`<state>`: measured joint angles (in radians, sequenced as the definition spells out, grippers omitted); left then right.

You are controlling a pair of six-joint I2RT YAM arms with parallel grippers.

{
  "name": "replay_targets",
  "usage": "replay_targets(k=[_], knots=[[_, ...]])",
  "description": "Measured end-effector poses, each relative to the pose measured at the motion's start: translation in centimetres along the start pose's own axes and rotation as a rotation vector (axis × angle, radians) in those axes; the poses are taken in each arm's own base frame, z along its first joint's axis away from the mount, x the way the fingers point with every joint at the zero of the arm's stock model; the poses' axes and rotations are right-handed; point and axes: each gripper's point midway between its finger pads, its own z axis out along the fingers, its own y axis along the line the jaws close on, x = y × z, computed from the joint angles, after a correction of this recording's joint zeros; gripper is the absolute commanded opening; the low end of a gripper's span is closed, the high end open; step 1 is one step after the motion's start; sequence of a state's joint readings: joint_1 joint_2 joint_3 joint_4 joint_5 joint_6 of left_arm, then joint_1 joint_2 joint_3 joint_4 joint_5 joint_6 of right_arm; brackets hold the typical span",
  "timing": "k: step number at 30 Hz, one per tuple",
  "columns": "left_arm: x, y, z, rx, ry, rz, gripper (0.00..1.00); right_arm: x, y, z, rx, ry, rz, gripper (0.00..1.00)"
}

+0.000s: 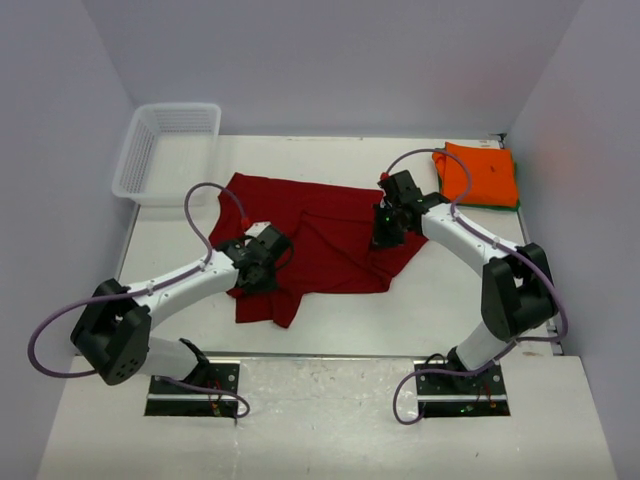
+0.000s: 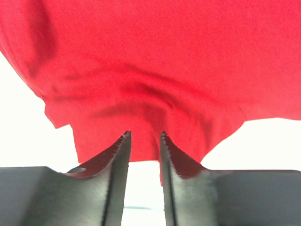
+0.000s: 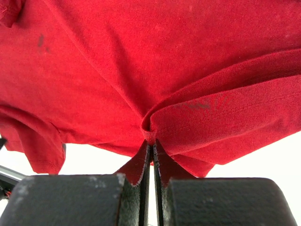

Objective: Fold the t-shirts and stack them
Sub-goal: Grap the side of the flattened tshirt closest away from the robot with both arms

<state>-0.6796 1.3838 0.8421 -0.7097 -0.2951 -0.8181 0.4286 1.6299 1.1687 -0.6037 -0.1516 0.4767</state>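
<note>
The dark red t-shirt (image 1: 320,235) lies rumpled across the middle of the table, one part doubled over at its near left. My left gripper (image 1: 262,262) sits at that near left part. In the left wrist view its jaws (image 2: 144,134) stand apart, with the shirt's edge (image 2: 150,70) hanging loose between the tips. My right gripper (image 1: 385,235) is at the shirt's right side. In the right wrist view it (image 3: 151,143) is shut on a pinched fold of the hem (image 3: 117,61). A folded orange t-shirt (image 1: 480,172) rests at the back right, on a green one showing only an edge (image 1: 495,206).
A white mesh basket (image 1: 165,150) stands at the back left corner. Grey walls close in the table on the left, right and back. Both arm bases are bolted at the near edge.
</note>
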Motion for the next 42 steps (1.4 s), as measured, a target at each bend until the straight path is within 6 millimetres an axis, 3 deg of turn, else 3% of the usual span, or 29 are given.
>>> replay_targets(k=[6, 8, 10, 14, 20, 32, 42], knots=[[2.9, -0.2, -0.8, -0.032, 0.042, -0.025, 0.38, 0.0, 0.2, 0.0, -0.013, 0.001, -0.002, 0.0], [4.0, 0.7, -0.5, -0.066, 0.07, -0.05, 0.39, -0.1, 0.4, 0.0, -0.027, 0.001, -0.005, 0.0], [5.2, 1.9, -0.2, -0.114, 0.1, -0.074, 0.47, -0.2, 0.5, 0.0, -0.034, -0.003, -0.008, 0.0], [6.4, 3.9, -0.4, -0.191, 0.129, -0.133, 0.47, 0.0, 0.7, 0.0, -0.053, -0.005, -0.01, 0.0], [6.5, 6.2, -0.5, -0.245, 0.146, -0.23, 0.47, 0.5, 1.2, -0.5, -0.092, -0.006, -0.014, 0.0], [6.3, 7.2, 0.6, -0.244, 0.183, -0.275, 0.47, 0.4, 2.0, -1.6, -0.132, -0.033, -0.023, 0.0], [6.5, 6.3, 1.6, -0.173, 0.223, -0.249, 0.31, 0.0, 2.3, -2.5, -0.144, -0.056, -0.029, 0.0]])
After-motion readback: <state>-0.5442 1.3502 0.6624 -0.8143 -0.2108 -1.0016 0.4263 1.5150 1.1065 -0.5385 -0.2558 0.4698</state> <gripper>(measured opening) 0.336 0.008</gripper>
